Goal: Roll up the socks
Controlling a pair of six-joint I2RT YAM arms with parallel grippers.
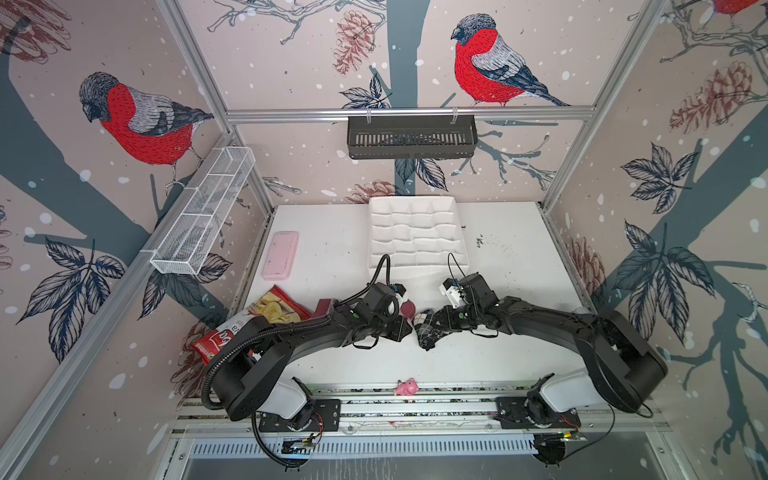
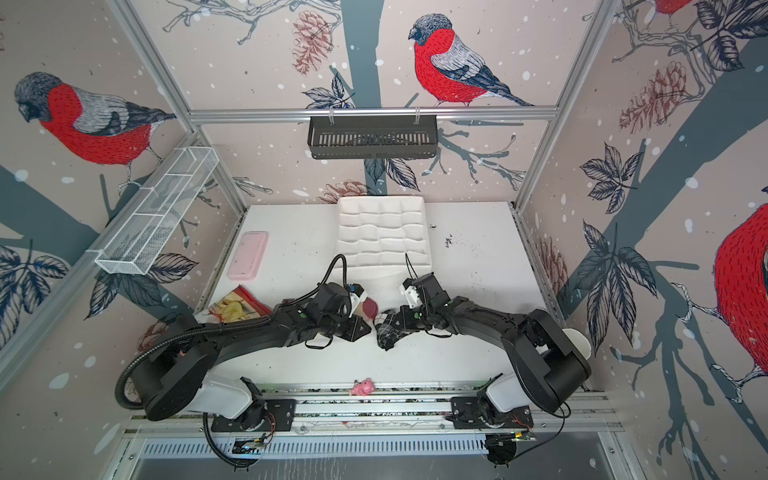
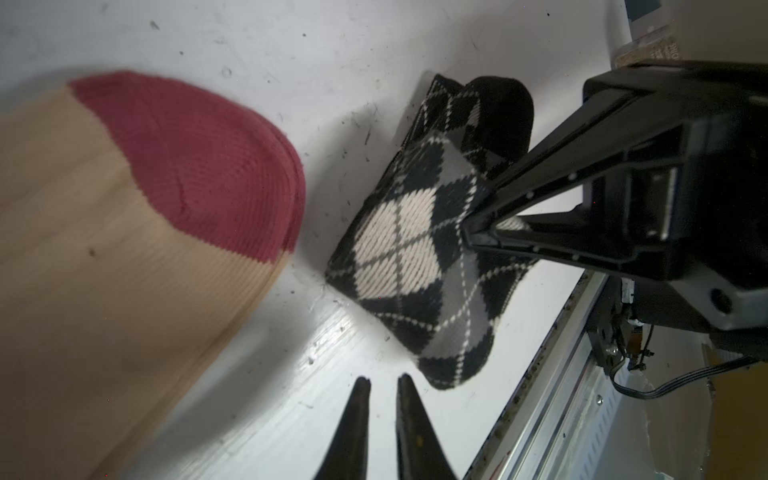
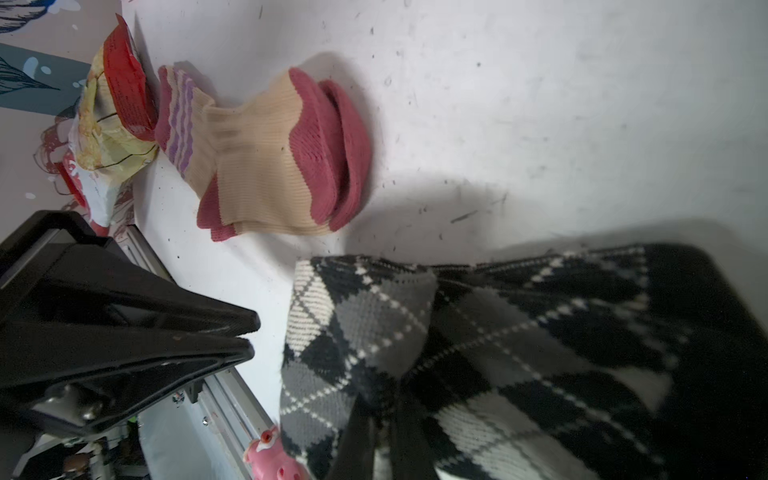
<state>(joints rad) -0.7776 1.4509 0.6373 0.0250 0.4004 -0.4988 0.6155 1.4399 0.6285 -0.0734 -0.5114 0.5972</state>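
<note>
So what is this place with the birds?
Probably a robot practice booth, not a home: a left arm and right arm bolted to a metal rail, bird-print walls on a metal frame, and a white table with an argyle sock and a tan sock to handle.

Your two top views hang high above the front edge of the bench (image 1: 519, 266), looking steeply down and towards its far side, distant enough to take in the whole surface; they share nearly everything, shifted slightly sideways. Your left wrist camera rides low and close, looking past the left gripper (image 3: 383, 380) at the argyle sock (image 3: 415, 249). Your right wrist camera sits even closer to that sock, facing the opposite way; both wrist views also share the tan sock (image 4: 266, 166), and the left one catches the right gripper (image 3: 473, 232)
</note>
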